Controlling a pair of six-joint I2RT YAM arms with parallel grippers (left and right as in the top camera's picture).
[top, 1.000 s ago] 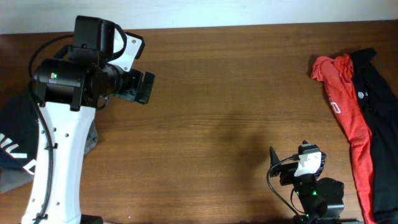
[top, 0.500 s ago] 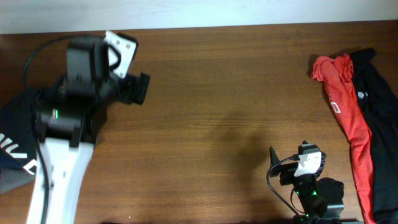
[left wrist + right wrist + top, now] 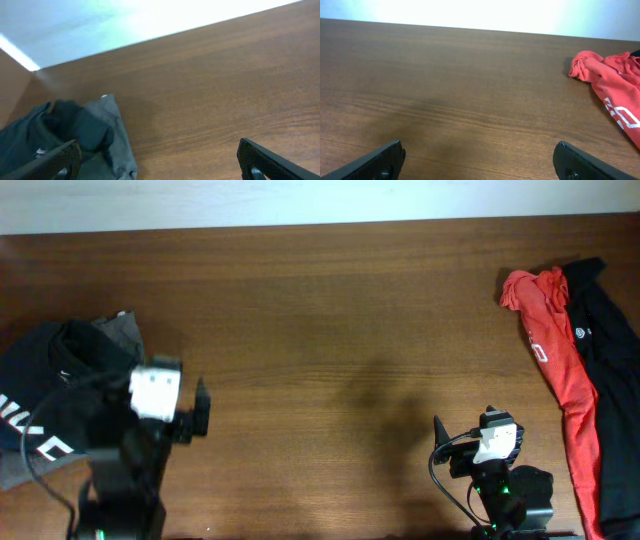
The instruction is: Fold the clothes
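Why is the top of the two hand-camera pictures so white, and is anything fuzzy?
Left wrist view: the wall past the table is washed out to bright white-blue glare. Right wrist view: the same white glow sits above the table edge, yet the red shirt looks clear. Overhead view: even light, a faint shadow mid-table, and the left arm looks smeared.

- The middle of the surface is bare wood from far edge to near edge, giving wide room to pass.
- At the left edge, a heap of dark clothes blocks the way, with a grey piece at its far right corner.
- The left arm stands near left, over the heap's right side.
- Along the right edge, a red shirt and a black garment touch, forming a strip from far to near.
- The right arm stands at the near edge, leaving a narrow lane beside the red shirt.
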